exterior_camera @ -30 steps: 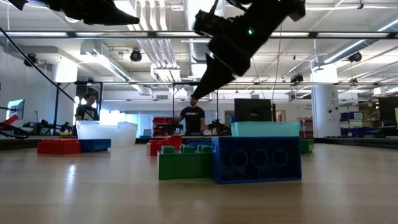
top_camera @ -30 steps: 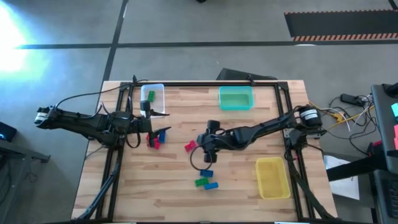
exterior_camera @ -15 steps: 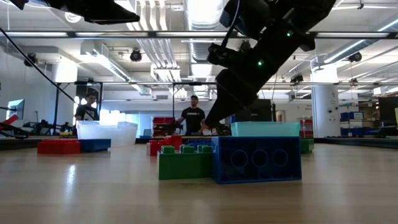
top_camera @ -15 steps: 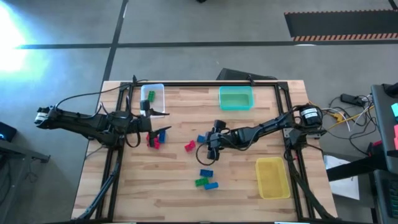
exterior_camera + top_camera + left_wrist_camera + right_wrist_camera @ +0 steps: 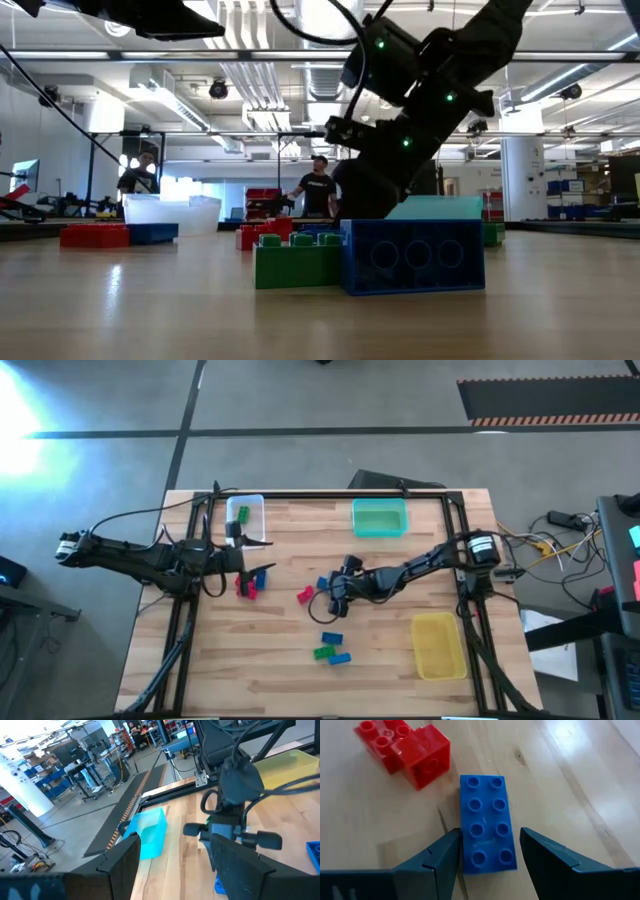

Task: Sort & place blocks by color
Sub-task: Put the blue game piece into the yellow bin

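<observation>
While both arms sit over the table (image 5: 400,660), status per item:
Right gripper (image 5: 487,852): low at mid-table — fingers (image 5: 432,862) spread to either side of a blue block (image 5: 485,830), a gap still showing on one side, so not pinching it.
Blue block: flat on the wood, studs up; red blocks (image 5: 405,747) lie close by, apart from it.
Left gripper (image 5: 170,865): near the table's left edge, above a red and blue pair (image 5: 250,582) — fingers (image 5: 122,862) spread, nothing between them.
Loose blocks: one blue, one green and one more blue (image 5: 331,647) in a group toward the front of the table; a red one (image 5: 306,595) just left of the right gripper.
Clear bin (image 5: 246,520): back left, a green block (image 5: 242,515) inside.
Teal bin (image 5: 380,518): back centre.
Yellow bin (image 5: 438,644): front right.
Background: people stand in the room beyond, seen from the low view.
</observation>
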